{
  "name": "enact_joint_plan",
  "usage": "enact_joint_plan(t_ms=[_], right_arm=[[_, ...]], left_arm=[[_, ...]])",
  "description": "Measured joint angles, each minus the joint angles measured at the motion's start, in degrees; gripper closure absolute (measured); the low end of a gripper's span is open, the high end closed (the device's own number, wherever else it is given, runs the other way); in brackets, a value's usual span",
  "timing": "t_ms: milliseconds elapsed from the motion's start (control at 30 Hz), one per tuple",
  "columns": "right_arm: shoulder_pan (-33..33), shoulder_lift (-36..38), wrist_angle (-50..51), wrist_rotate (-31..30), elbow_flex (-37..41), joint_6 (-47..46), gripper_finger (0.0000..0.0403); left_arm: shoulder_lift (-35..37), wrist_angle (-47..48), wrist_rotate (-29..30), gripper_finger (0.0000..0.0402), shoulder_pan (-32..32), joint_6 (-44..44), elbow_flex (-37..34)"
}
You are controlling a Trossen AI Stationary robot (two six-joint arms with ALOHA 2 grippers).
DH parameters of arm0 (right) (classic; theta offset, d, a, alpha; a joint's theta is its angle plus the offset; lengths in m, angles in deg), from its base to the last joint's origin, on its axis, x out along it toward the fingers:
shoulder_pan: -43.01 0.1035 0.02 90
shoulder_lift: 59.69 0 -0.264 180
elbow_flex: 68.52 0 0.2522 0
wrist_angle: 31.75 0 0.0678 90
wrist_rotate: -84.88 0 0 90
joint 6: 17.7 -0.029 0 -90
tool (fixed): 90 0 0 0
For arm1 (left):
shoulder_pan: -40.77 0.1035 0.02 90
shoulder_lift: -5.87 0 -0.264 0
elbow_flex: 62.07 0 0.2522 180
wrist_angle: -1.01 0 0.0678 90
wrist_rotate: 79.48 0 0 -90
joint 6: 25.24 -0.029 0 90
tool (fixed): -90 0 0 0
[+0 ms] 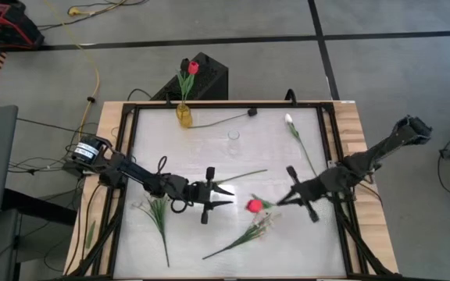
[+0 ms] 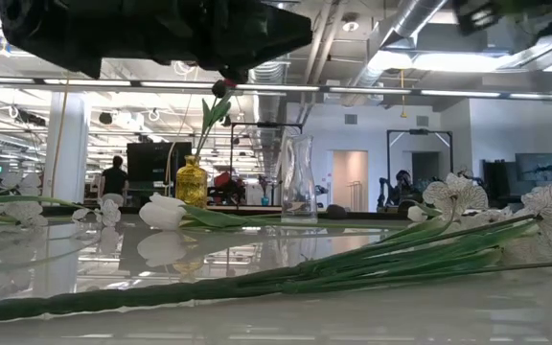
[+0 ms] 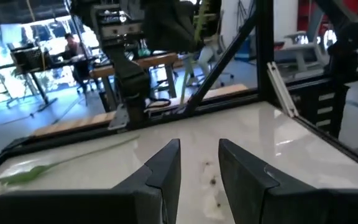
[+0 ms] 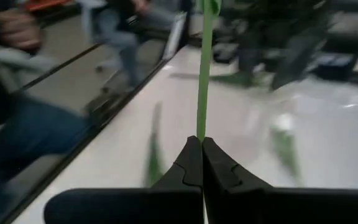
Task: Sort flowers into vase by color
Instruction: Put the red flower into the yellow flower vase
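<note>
1. Near the table's (image 1: pixel 342 156) right edge, the right gripper (image 1: pixel 281 200) is clenched on the stem of a red flower (image 1: pixel 254 205).
2. Left gripper (image 1: pixel 226 193): parted, empty, left of it.
3. Yellow vase (image 1: pixel 183 115), far edge, holds one red flower; clear vase (image 1: pixel 233 139) empty.

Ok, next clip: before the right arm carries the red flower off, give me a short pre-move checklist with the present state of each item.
1. Right gripper shut on the red flower's stem: ok.
2. Red flower clear of the leafy sprig beside it: cannot tell, they lie very close.
3. Yellow vase upright, already holding one red flower: ok.
4. Clear vase upright: ok.
5. Left gripper open, holding nothing, but near the red flower's path: not ok.
</note>
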Motion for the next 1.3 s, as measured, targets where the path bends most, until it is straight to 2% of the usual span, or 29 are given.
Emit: enact_joint_plan(t_ms=[133,300,533,867,933,1067,1300], right_arm=[[-5.85,-7.25,-12.48,-0.09,0.00,1.46,0.0386],[-10.73,-18.19,-27.44,0.07,-0.02,2.30,0.0386],[-13.54,-27.87,-38.91,0.79,-0.20,3.83,0.0381],[-15.52,-29.24,-41.36,1.09,-0.22,3.97,0.0383],[-15.52,-29.13,-42.05,1.24,-0.22,4.01,0.0381],[-15.52,-29.08,-42.08,1.28,-0.22,5.10,0.0364],[-15.98,-29.05,-42.38,1.04,-0.22,4.71,0.0318]], left_arm=[[-2.00,-4.38,0.33,0.0303,0.74,-0.01,2.11],[-2.06,-5.09,0.24,0.0303,1.63,0.71,4.35],[-2.06,-5.98,0.66,0.0303,2.16,-2.18,5.40],[-2.06,-6.11,0.75,0.0308,3.93,-1.79,5.44],[-2.06,-6.19,0.79,0.0324,4.02,-1.79,5.44],[-2.06,-6.53,1.06,0.0389,4.02,-2.21,5.44],[-0.45,-6.81,5.20,0.0400,3.78,-3.61,5.44]])
